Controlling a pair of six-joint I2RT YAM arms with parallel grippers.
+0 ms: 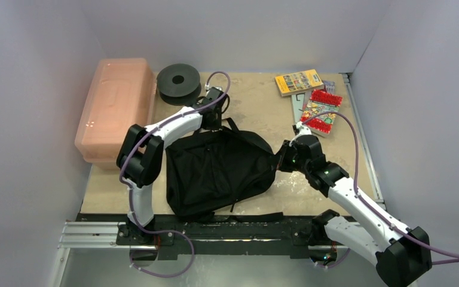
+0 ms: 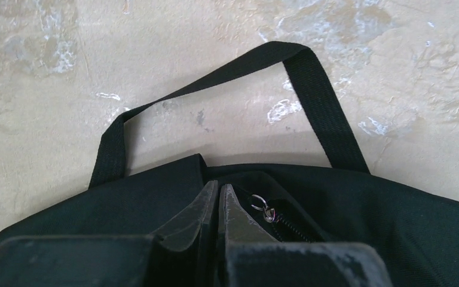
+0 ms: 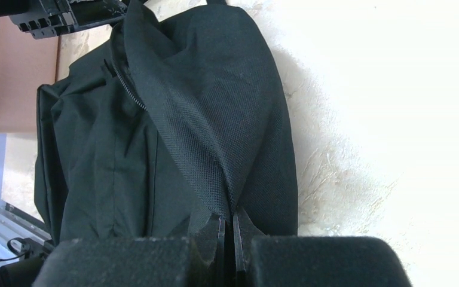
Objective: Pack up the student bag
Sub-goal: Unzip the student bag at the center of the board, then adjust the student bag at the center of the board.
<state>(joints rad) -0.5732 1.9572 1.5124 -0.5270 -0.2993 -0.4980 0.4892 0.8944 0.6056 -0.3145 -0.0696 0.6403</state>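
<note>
The student bag (image 1: 215, 167), soft black fabric, lies flat in the middle of the table. My left gripper (image 1: 212, 119) is at its top edge, just inside the webbing carry loop (image 2: 311, 78). That gripper (image 2: 219, 186) is shut, its tips against the fabric beside the silver zip ring (image 2: 262, 206); whether fabric is pinched I cannot tell. My right gripper (image 1: 281, 156) is at the bag's right corner. In the right wrist view this gripper (image 3: 228, 216) is shut on a fold of the bag (image 3: 215, 89), which is drawn up to a point. The zip (image 3: 128, 89) runs along the ridge.
A pink translucent box (image 1: 116, 107) stands at the left, a black spool (image 1: 178, 81) behind the bag. Books and a red packet (image 1: 321, 110) lie at the back right, next to a yellow book (image 1: 299, 82). A metal rail (image 1: 95, 233) lines the near edge.
</note>
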